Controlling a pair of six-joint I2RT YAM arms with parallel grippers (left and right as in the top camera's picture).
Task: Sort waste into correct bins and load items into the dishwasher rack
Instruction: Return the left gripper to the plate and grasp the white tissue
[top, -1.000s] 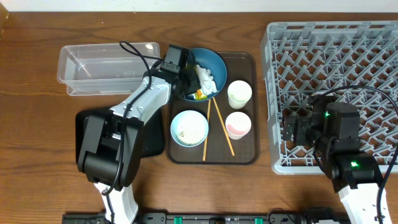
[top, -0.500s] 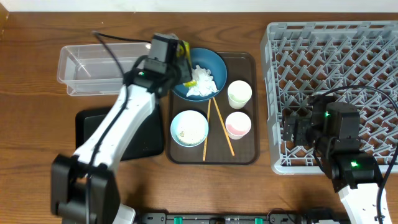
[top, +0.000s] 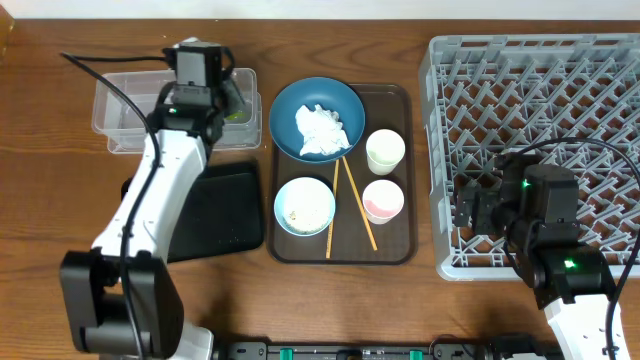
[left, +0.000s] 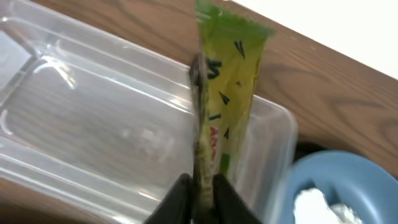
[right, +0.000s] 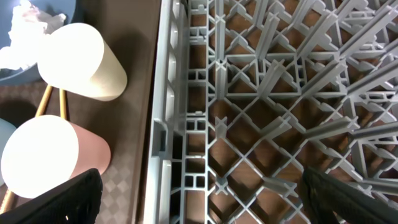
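Left gripper is pinching the yellow-green wrapper upright over the right end of the clear tub near the table's far-left corner, so lower it inside the walls before you let go, lest it land on the rim; right gripper is spread, idle over the rack.

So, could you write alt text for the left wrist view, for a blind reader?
The left gripper pinches a yellow-green wrapper, held upright above one end of a clear tub on a wooden table. A blue plate with a white napkin peeks in at lower right.
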